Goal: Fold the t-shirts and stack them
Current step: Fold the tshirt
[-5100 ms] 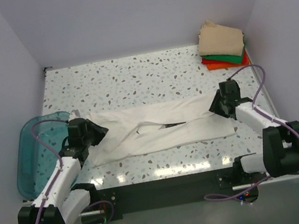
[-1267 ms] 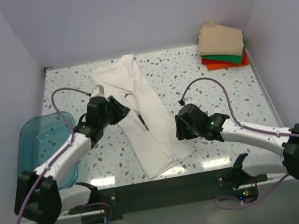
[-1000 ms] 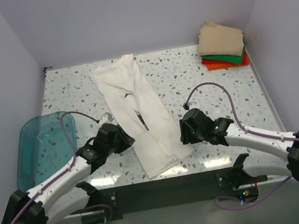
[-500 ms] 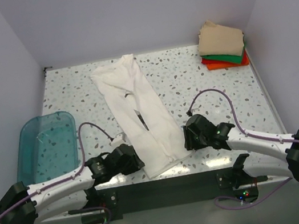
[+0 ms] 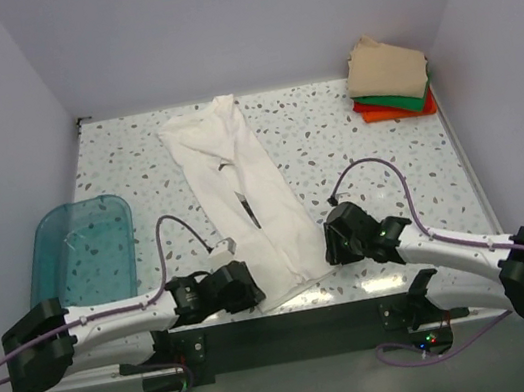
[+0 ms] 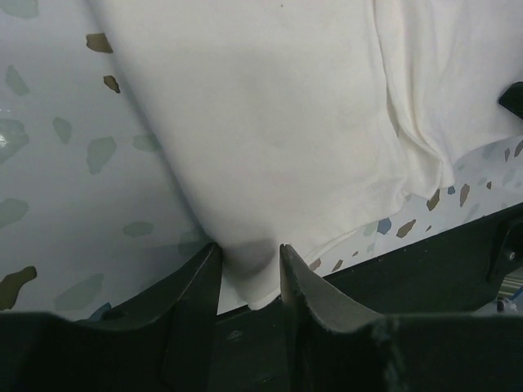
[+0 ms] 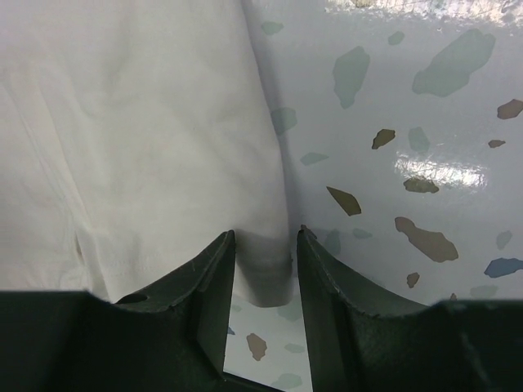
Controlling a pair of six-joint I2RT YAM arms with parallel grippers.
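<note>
The white t-shirt (image 5: 242, 194) was laid out as a long folded strip on the speckled desk (image 5: 354, 139). It ran on a slant from the far side down to the near edge, and a small black print (image 5: 246, 205) was seen near its middle.

The left claw (image 5: 242, 287) was set low at the shirt's near left corner. The right claw (image 5: 339, 235) was set at the shirt's near right corner. Both arms were stretched out flat toward the shirt from either side.

In the left wrist view the fingers (image 6: 196, 282) were held apart. The shirt's hem corner lay in the gap between them and no pinch was seen. That corner reached the dark strip at the desk's near edge.

In the right wrist view the fingers (image 7: 214, 273) were likewise spread, with the other hem corner lying in the gap. Whether the cloth was touched by the inner faces could not be told.

Three folded tees were stacked well to the right of the white t-shirt, level with its far end. The tan tee (image 5: 387, 67) was on top, the green tee (image 5: 399, 99) under it, and the orange-red tee (image 5: 378, 115) at the bottom.

A teal bin (image 5: 79, 254) was seen well to the left of the white t-shirt, apart from it.
</note>
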